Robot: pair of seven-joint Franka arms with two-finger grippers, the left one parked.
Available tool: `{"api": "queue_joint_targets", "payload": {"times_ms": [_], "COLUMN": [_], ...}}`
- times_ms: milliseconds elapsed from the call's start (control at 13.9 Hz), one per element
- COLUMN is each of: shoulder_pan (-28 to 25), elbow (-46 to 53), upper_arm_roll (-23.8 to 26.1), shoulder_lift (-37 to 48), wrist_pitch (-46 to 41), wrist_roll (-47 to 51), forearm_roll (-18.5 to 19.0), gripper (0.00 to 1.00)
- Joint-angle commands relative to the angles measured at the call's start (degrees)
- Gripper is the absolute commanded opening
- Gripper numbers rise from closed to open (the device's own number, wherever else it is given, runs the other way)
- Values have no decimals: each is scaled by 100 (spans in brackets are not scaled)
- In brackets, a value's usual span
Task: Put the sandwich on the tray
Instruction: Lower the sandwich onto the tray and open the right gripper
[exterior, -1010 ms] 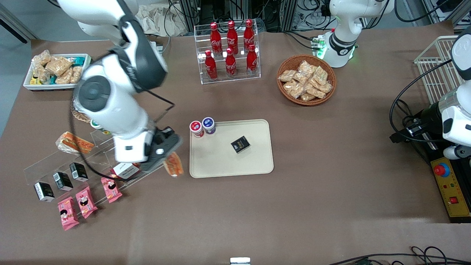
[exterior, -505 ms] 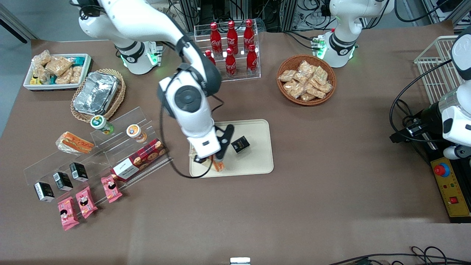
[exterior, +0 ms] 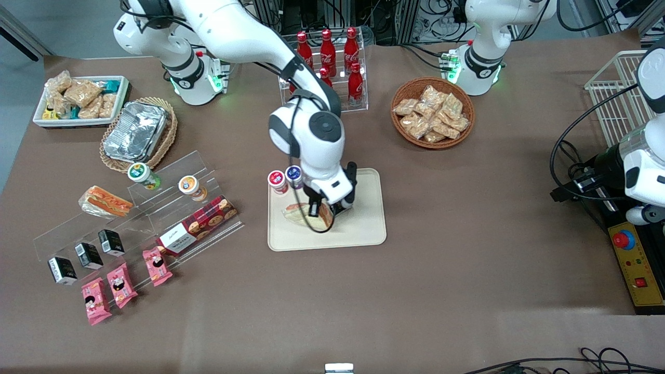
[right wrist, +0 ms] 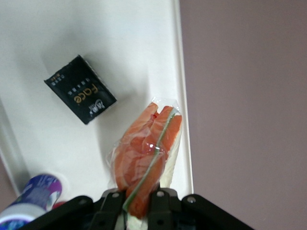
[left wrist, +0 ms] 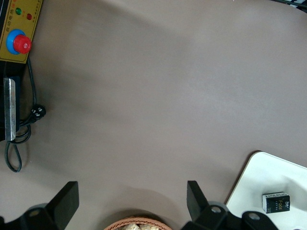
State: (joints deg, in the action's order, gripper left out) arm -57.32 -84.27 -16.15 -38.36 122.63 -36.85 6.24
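Observation:
My right gripper [exterior: 321, 209] is shut on the sandwich [exterior: 300, 214], a plastic-wrapped wedge with pale bread and orange filling. It holds the sandwich low over the cream tray [exterior: 363, 231], inside the rim. In the right wrist view the fingers [right wrist: 160, 203] clamp the sandwich [right wrist: 148, 155] at its thick end, with the tray's [right wrist: 72, 38] rim beside it. I cannot tell whether the sandwich touches the tray.
A small black box [right wrist: 80, 95] lies on the tray close to the sandwich. Two lidded cups [exterior: 284, 178] stand at the tray's corner. A chunkier wrapped sandwich [exterior: 104, 201], an acrylic snack rack [exterior: 156, 218], a cola bottle rack [exterior: 324, 67] and a snack basket [exterior: 432, 111] stand around.
My gripper has carried the sandwich from beside the acrylic rack over the tray's edge to above the tray's middle, next to the black box.

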Motion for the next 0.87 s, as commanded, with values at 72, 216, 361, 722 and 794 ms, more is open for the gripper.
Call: {"api": "queue_joint_targets", "payload": {"times_ms": [72,216,361,722,794], "shoulder_pan": [10,19,124,545,634], "elbow": [16,16,16,7,7], "upper_arm_roll": [-63,-63,-72,-99,-107], "shoulder_lift": [-242,-242,-190,389,556], "wrist_pitch": [524,595,561,-106,-342], "wrist_roll": [-23,46,187,187,222], "forearm_roll": [255,168,-25,-325,-368], "gripper": [15,99,99,99,99]}}
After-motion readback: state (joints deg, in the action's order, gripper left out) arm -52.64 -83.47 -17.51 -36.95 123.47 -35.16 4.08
